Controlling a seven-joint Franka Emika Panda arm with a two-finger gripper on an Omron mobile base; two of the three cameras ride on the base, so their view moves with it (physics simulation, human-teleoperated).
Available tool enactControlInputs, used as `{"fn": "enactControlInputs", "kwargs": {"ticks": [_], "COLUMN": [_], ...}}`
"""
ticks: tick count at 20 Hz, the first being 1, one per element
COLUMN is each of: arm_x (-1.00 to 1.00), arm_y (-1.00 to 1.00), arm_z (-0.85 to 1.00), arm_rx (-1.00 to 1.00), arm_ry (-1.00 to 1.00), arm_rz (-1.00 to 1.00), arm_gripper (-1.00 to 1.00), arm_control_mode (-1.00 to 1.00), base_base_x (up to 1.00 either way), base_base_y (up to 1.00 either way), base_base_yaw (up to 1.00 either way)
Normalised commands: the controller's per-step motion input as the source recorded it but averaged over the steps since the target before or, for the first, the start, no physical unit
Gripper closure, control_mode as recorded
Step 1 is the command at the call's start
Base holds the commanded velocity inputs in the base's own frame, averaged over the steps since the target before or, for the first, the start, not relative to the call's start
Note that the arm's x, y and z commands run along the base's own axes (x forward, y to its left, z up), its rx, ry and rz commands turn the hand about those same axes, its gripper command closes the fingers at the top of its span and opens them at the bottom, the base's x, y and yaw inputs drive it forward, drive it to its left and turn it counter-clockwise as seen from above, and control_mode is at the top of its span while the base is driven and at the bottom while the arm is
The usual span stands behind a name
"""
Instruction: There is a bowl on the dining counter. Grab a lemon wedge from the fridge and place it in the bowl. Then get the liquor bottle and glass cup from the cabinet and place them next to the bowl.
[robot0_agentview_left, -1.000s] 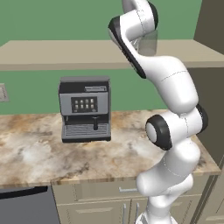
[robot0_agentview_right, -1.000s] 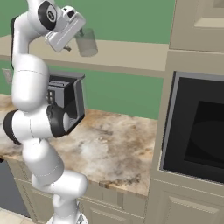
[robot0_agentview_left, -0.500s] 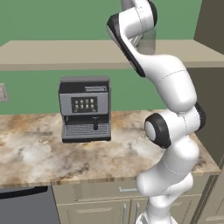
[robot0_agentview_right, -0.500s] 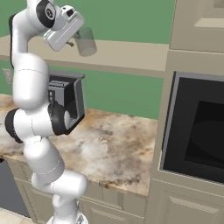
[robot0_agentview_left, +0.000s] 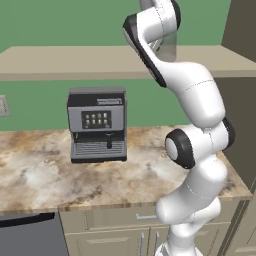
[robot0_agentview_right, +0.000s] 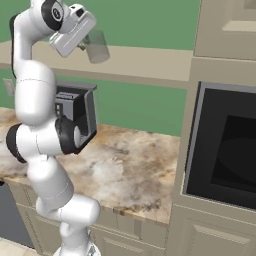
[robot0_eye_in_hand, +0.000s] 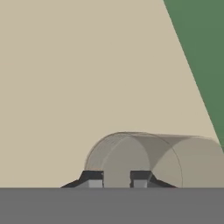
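Observation:
The glass cup (robot0_agentview_right: 98, 46), a clear greyish tumbler, stands upright on a beige cabinet shelf (robot0_agentview_right: 150, 61) high above the worktop. My gripper (robot0_agentview_right: 86, 44) reaches up to it from the left, fingers narrowed on the cup's near wall. Past my raised white arm in the left base view, the glass cup (robot0_agentview_left: 170, 48) shows on the shelf (robot0_agentview_left: 75, 61). Seen from the hand, the cup (robot0_eye_in_hand: 166, 157) looks laid on its side, and my gripper (robot0_eye_in_hand: 116, 180) has its two dark tips close together at the cup's rim. The bowl, lemon wedge, liquor bottle, fridge and dining counter are out of view.
A dark coffee machine (robot0_agentview_left: 97, 125) stands on the marbled worktop (robot0_agentview_left: 45, 175) under the shelf, close behind my arm's elbow (robot0_agentview_right: 70, 135). A black built-in oven (robot0_agentview_right: 225, 150) in a cream cabinet column closes the right side. The wall behind is green.
The jaws have come together from wide open to a narrow grip at the glass cup's wall. The arm and the cup have barely moved.

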Motion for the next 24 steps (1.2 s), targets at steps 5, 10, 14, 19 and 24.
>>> {"fn": "enactControlInputs", "kwargs": {"ticks": [5,10,14,19,24], "arm_x": [-0.51,-0.86,-1.0,-1.0,-1.0], "arm_y": [0.02,0.08,0.08,0.07,0.02], "arm_z": [0.0,0.0,0.0,0.0,0.0], "arm_rx": [-0.02,-0.01,0.0,0.0,0.01], "arm_ry": [-0.22,-0.27,-0.27,-0.26,-0.23], "arm_rz": [0.0,0.0,0.0,0.0,-0.03], "arm_gripper": [1.0,1.0,1.0,1.0,1.0], "arm_control_mode": [-1.0,-1.0,-1.0,-1.0,-1.0], "base_base_x": [0.0,0.0,0.0,0.0,0.0], "base_base_y": [0.0,0.0,0.0,0.0,0.0], "base_base_yaw": [0.0,0.0,0.0,0.0,0.0]}}
